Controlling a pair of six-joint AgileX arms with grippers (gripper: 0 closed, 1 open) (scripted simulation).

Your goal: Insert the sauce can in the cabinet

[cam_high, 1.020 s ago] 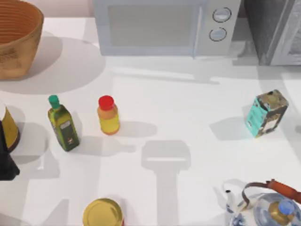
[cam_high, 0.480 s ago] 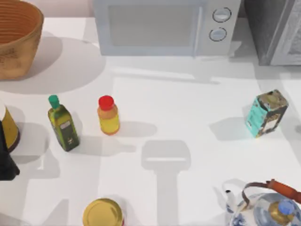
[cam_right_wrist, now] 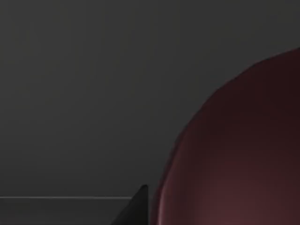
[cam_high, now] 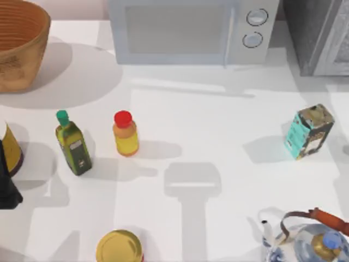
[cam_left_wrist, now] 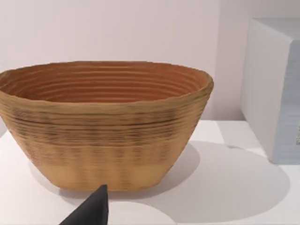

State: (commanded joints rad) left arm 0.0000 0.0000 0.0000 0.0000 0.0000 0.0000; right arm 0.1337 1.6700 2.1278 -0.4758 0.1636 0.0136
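Half a second on, nothing on the table has shifted. The cabinet (cam_high: 319, 33) sits in the far right corner as before, with the white microwave (cam_high: 180, 30) beside it. The woven basket (cam_left_wrist: 103, 140) stands right ahead of my left gripper (cam_left_wrist: 91, 213), upright, and I cannot tell how wide that gripper is. My left arm (cam_high: 5, 185) stays parked at the table's left edge.

The right wrist view is dim. A dark reddish-brown rounded surface, which I take for the sauce can (cam_right_wrist: 234, 150), sits just beside my right gripper (cam_right_wrist: 133, 208), with flat grey behind it. I cannot tell whether the gripper has hold of it, or whether it is inside the cabinet.

The smaller things are all in the same places:
- the blue-and-white teapot (cam_high: 305, 240)
- the teal carton (cam_high: 308, 131)
- the yellow-lidded can (cam_high: 119, 248)
- the green bottle (cam_high: 73, 144)
- the red-capped yellow bottle (cam_high: 125, 136) just beside the green one
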